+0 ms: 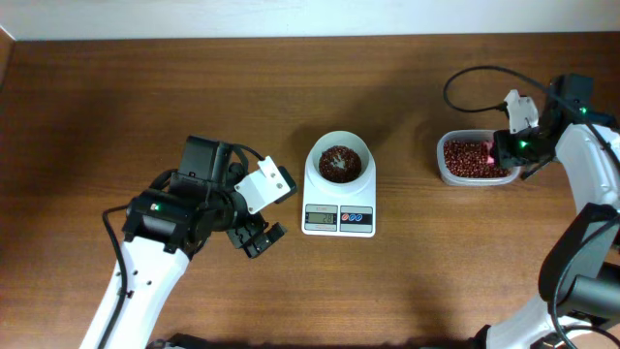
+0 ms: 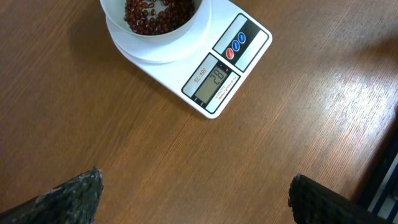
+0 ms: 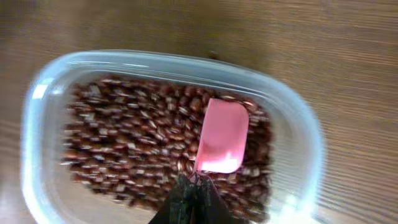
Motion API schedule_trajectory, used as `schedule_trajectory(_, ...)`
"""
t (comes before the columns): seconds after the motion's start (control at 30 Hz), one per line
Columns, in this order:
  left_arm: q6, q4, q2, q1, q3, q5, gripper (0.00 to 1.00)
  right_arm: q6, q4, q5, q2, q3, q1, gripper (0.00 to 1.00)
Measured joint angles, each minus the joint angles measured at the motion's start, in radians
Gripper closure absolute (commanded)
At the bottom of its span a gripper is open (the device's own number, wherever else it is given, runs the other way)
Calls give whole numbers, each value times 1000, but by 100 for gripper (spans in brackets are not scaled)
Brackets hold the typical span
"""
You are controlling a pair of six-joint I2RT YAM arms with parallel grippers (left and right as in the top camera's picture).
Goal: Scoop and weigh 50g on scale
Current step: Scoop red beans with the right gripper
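Left hand spread, idle beside the scale, centre of surface, bowl partly filled; right hand pinching pink scoop over beans in the tub, seemingly empty — overfilled scoop could overshoot target or spill crossing.

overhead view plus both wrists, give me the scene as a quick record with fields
scale: white, mid table, display toward the robot
bowl: on the scale, holds red beans
tub: clear, right of the scale, apart from it, red beans inside
pink scoop: blade down on the tub's beans
right jaws: shut on the pink scoop
left jaws: wide open, empty, over bare table left of the scale
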Motion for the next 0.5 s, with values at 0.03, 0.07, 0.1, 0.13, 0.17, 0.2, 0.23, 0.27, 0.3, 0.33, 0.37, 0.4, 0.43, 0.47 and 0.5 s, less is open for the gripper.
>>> schedule_trajectory(0.03,0,0,0,0,0,0,1,2,0,-34,3,0,0,96)
schedule_trajectory(0.07,0,0,0,0,0,0,1,3,0,-62,4,0,0,96)
schedule_trajectory(0.1,0,0,0,0,0,0,1,3,-3,-79,4,0,0,96)
schedule_trajectory(0.13,0,0,0,0,0,0,1,3,-10,-100,4,0,-2,96)
schedule_trajectory(0.17,0,0,0,0,0,0,1,4,-17,-117,4,0,-5,96)
schedule_trajectory(0.2,0,0,0,0,0,0,1,3,-29,-140,4,0,-11,96)
schedule_trajectory(0.23,0,0,0,0,0,0,1,5,-41,-179,4,0,-32,96)
schedule_trajectory(0.27,0,0,0,0,0,0,1,4,-51,-219,4,0,-56,96)
schedule_trajectory(0.3,0,0,0,0,0,0,1,5,-64,-263,4,0,-88,96)
schedule_trajectory(0.33,0,0,0,0,0,0,1,4,-74,-290,4,0,-108,96)
schedule_trajectory(0.37,0,0,0,0,0,0,1,6,-93,-352,4,0,-161,96)
schedule_trajectory(0.4,0,0,0,0,0,0,1,7,-102,-387,4,0,-186,96)
schedule_trajectory(0.43,0,0,0,0,0,0,1,7,-114,-437,4,0,-214,96)
schedule_trajectory(0.47,0,0,0,0,0,0,1,8,-127,-483,4,0,-240,96)
schedule_trajectory(0.5,0,0,0,0,0,0,1,8,-132,-512,4,0,-254,96)
